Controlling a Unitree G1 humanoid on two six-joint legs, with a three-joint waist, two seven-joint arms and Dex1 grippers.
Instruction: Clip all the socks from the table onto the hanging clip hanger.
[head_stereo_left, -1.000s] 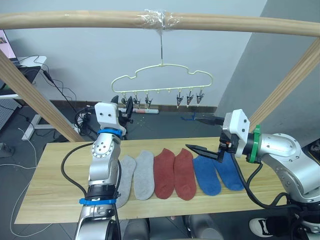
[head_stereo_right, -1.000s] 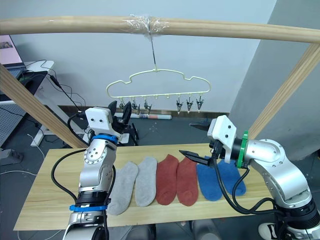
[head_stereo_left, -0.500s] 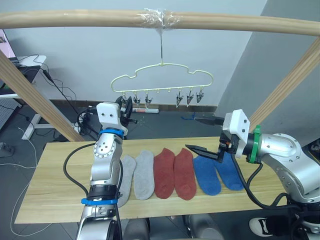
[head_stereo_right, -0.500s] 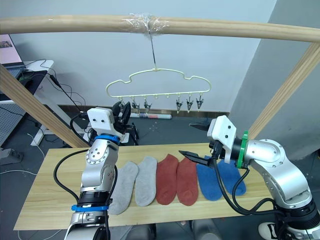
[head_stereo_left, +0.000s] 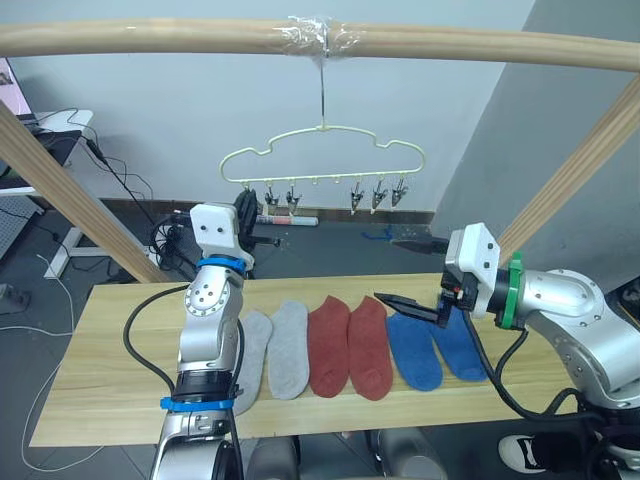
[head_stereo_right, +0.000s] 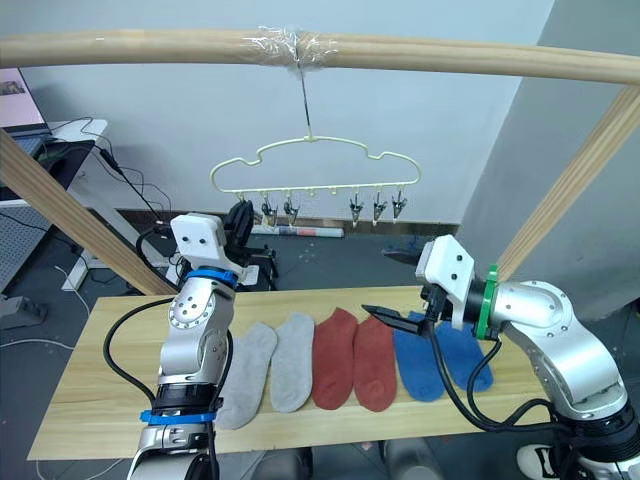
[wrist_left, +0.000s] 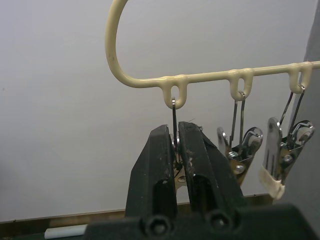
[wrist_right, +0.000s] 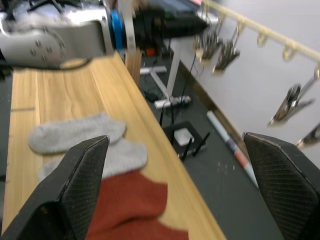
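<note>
Six socks lie in a row on the table (head_stereo_left: 100, 370): two grey (head_stereo_left: 288, 345), two rust red (head_stereo_left: 328, 345), two blue (head_stereo_left: 413, 350). The pale yellow clip hanger (head_stereo_left: 322, 155) hangs from the rail above, with grey clips under it. My left gripper (wrist_left: 176, 132) is raised to the hanger's left end (head_stereo_left: 245, 210) and shut on the leftmost clip (wrist_left: 174, 120). My right gripper (head_stereo_left: 388, 270) stands open above the inner blue sock, with nothing between its fingers.
A thick wooden rail (head_stereo_left: 150, 38) spans the top, held by slanted wooden posts at left (head_stereo_left: 60, 180) and right (head_stereo_left: 580, 170). Cables and a desk (head_stereo_left: 50, 130) stand on the floor behind the table's left end.
My left gripper's fingers have come together on the leftmost clip. The hanger has shifted slightly to the left. The right arm has barely moved.
</note>
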